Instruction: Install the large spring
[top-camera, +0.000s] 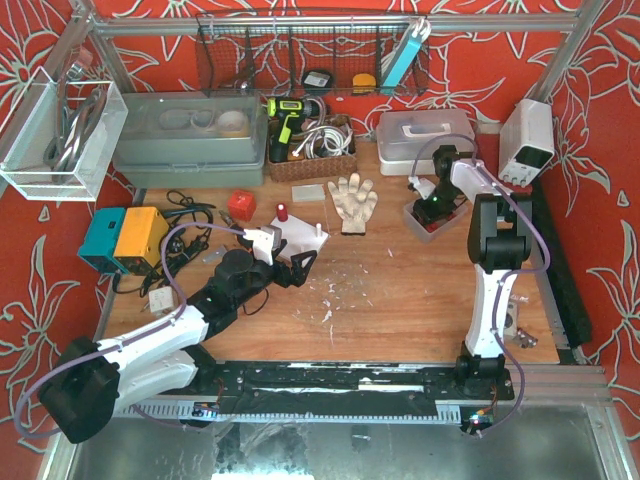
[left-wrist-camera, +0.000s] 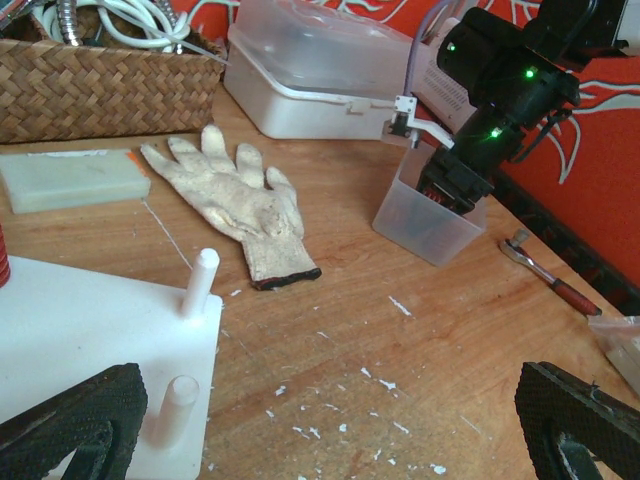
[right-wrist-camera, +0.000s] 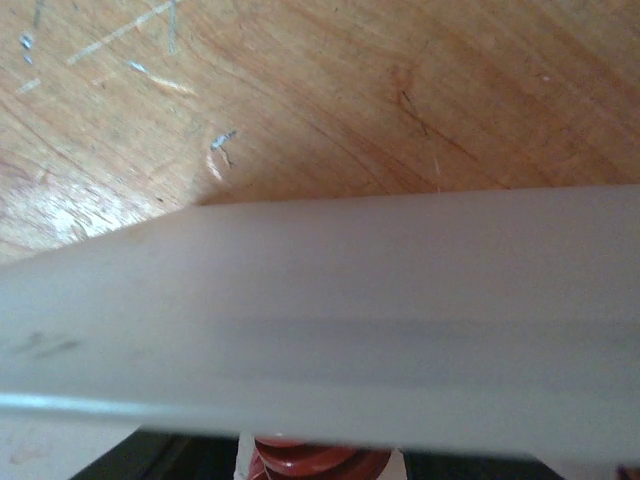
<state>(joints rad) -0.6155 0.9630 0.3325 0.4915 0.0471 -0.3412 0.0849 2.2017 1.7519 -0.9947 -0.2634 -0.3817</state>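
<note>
The left hand (top-camera: 296, 268) is spread wide above the worktop (left-wrist-camera: 420, 380), beside the white peg plate (left-wrist-camera: 70, 330). The right hand (left-wrist-camera: 455, 188) dips into a clear bin (left-wrist-camera: 420, 225), partly open, and I cannot tell whether it is closing. What seems to be the red spring (right-wrist-camera: 312, 462) peeks out below the bin's wall.

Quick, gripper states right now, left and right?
Left gripper: open, holding nothing.
Right gripper: partly open; it is down inside the clear bin, and whether it is closing cannot be told.
</note>
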